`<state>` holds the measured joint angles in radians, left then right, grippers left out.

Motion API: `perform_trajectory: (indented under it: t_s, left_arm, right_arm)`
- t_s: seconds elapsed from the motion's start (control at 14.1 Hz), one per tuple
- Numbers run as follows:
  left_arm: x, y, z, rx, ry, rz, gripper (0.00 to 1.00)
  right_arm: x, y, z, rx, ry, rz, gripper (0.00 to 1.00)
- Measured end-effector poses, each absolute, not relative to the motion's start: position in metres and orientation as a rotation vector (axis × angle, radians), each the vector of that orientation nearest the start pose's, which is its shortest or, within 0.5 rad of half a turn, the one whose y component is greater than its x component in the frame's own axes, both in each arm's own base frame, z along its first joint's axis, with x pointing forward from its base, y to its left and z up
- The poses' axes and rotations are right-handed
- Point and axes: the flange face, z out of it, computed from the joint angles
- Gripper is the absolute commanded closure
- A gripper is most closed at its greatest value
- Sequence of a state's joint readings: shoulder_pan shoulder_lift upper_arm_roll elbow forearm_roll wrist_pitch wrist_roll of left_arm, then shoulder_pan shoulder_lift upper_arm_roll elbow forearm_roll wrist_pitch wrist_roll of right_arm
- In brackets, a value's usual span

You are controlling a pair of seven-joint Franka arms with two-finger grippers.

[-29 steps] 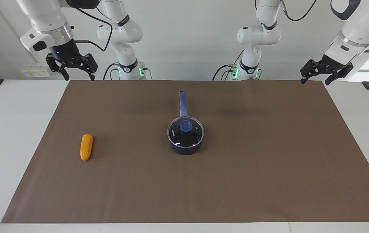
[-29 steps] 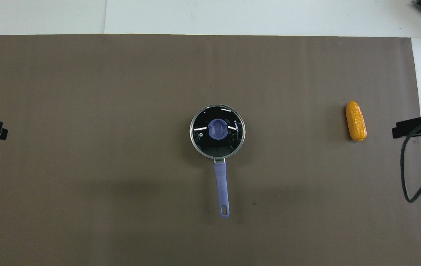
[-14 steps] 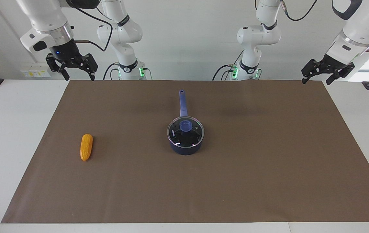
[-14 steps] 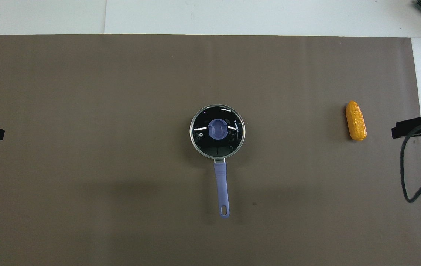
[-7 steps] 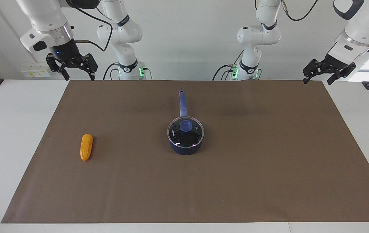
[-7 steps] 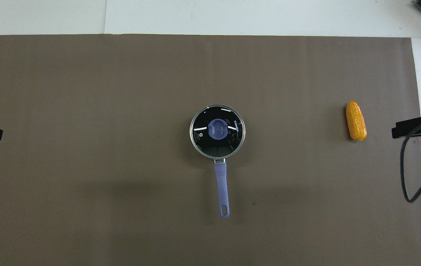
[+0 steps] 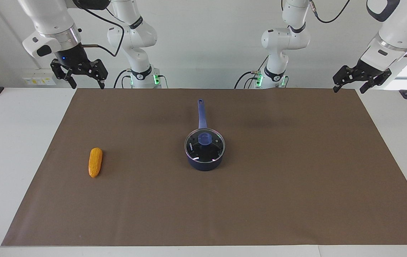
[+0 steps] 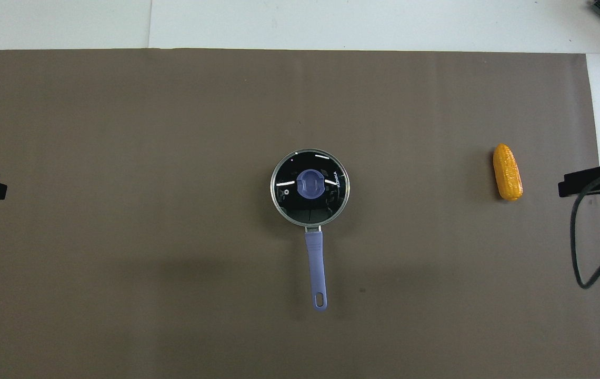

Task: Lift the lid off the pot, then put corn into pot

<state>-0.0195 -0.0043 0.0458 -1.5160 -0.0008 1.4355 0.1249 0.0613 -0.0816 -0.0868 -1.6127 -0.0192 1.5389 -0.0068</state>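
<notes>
I have both grippers parked high and empty at the short side edges of the brown mat (image 7: 296,178): the left gripper (image 7: 361,82) hangs near the middle of the mat's edge at the left arm's end with its fingers spread wide, and the right gripper (image 7: 80,76) hangs near the middle of the opposite edge at the right arm's end, fingers likewise apart, neither touching anything. The pot (image 7: 205,160) sits mid-mat, its long lighter blue handle (image 7: 201,114) pointing straight toward the robots, and the lid (image 7: 205,146) is seated on it, blue knob (image 7: 204,138) at its centre, so nothing of the task looks started. The corn (image 7: 95,162) lies on the mat toward the right arm's end, well apart from the pot and close to the mat's edge. My worry is the knob: it is small and rounded, and if I bring a gripper down off-centre the fingers may land on the glass or pinch only the knob's edge, letting the lid slip and drop back or tip the pot. A lid lifted at a tilt could also drag the light pot sideways. The corn, being tapered and bumpy, could roll or squirt out of a grip taken across its narrow end.
</notes>
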Motion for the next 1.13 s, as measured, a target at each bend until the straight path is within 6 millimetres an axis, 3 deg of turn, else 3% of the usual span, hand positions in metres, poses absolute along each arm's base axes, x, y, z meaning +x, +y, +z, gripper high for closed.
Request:
perform_trajectory:
  t_s: [1.13]
  left_arm:
    - [0.541,0.005,0.644,-3.14,0.177,0.091,0.0]
  right_arm:
    - [0.526,-0.018,0.646,-3.154,0.03,-0.012,0.0]
